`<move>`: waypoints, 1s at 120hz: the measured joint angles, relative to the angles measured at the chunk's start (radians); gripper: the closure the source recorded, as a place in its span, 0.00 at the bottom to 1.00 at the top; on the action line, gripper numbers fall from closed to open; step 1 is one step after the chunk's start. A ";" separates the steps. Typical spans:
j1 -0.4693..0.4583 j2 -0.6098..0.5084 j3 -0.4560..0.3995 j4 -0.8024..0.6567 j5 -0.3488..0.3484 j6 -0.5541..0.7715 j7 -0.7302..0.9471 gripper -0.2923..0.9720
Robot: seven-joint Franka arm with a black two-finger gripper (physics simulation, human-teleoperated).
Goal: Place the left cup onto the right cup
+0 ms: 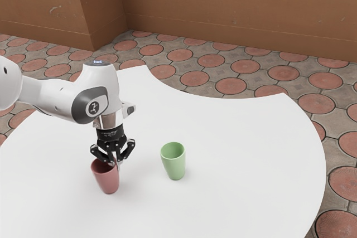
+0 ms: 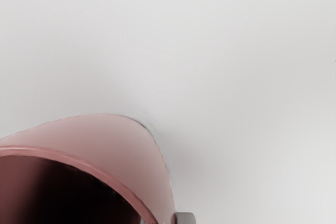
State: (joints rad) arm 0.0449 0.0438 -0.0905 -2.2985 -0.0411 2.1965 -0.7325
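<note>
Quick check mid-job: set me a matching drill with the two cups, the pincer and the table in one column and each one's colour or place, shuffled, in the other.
Column A
1. red cup
2. green cup
3. pincer
4. table

Column B
a. white
b. black, down at a cup's rim
c. upright, toward the exterior view's right, apart from the arm
d. upright, toward the exterior view's left, just under the hand

Pairs: 1-d, 2-c, 3-b, 4-a
</note>
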 joint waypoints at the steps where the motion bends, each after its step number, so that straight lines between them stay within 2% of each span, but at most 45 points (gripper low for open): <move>1: 0.000 0.000 0.000 0.000 0.000 0.000 0.000 0.83; 60: 0.001 -0.038 0.000 0.012 0.004 -0.019 0.003 0.84; 120: -0.001 -0.090 -0.001 0.096 0.013 -0.144 0.012 0.85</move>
State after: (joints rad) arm 0.0439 -0.0466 -0.0916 -2.2023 -0.0285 2.0521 -0.7203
